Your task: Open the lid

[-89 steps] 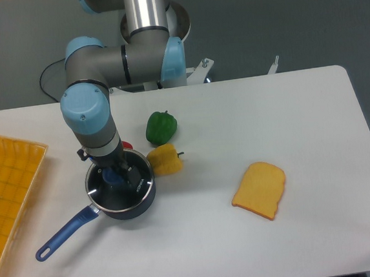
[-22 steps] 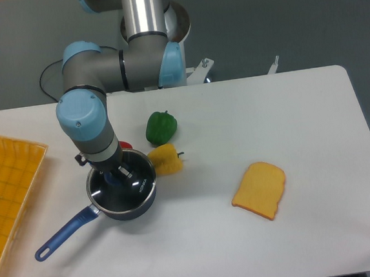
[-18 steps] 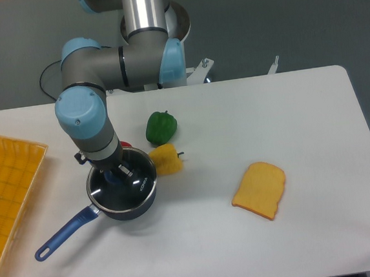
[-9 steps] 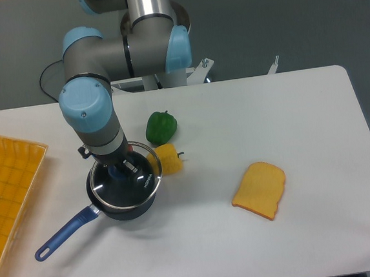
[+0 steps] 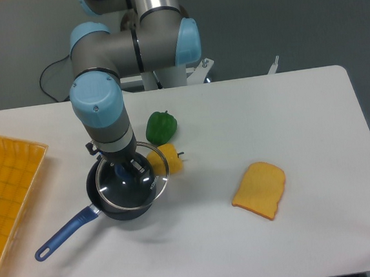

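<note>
1. Glass lid is a clear round disc with a thin silver rim and a blue knob at its centre; I see it lifted off the pan and shifted toward the pan's right side, its rim overlapping the yellow pepper.
2. My end effector is clamped on the blue knob, fingers narrow around it, pointing straight down.
3. Pan is dark blue with a glossy round body and a long blue handle reaching toward the lower left; it sits on the white tabletop.
4. Yellow pepper is lumpy and matte, just beside the pan; the green pepper is glossy and sits just behind it.
5. Toast slice is orange-yellow with a rounded top, lying flat well to the right.
6. Yellow tray with a grid texture lies at the left edge.
7. Compared with half a second ago, the lid has risen and moved right, and the arm's wrist has swung right with it; the pan, peppers and toast have not moved.
</note>
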You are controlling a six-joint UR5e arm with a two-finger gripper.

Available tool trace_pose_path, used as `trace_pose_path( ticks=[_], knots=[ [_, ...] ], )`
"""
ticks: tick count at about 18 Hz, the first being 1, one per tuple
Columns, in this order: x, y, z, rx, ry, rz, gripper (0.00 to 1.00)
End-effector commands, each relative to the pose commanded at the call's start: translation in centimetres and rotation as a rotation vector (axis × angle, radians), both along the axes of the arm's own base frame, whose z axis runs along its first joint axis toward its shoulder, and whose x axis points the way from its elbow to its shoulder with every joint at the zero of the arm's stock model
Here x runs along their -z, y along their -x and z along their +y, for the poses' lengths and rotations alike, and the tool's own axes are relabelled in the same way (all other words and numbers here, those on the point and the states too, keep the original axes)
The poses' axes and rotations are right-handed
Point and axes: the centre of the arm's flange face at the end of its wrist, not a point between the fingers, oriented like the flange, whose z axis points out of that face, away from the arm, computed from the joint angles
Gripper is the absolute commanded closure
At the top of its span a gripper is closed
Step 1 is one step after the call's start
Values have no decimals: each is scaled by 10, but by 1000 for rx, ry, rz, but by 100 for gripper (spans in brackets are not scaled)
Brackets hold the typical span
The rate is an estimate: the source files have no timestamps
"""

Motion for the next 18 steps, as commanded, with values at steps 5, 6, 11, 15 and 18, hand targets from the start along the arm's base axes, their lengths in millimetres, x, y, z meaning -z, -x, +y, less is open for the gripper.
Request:
trace_pose_path(
  ticks=[5,6,11,15,18],
  knots=[
    [0,0,0,-2,0,-2,53],
    [0,1,0,-2,0,-2,53],
    [4,2,-5,-8,12,-12,53],
    [-4,1,-8,-11,1,-6,53],
    [-3,4,-10,-17,-2,-14,53]
  ],
)
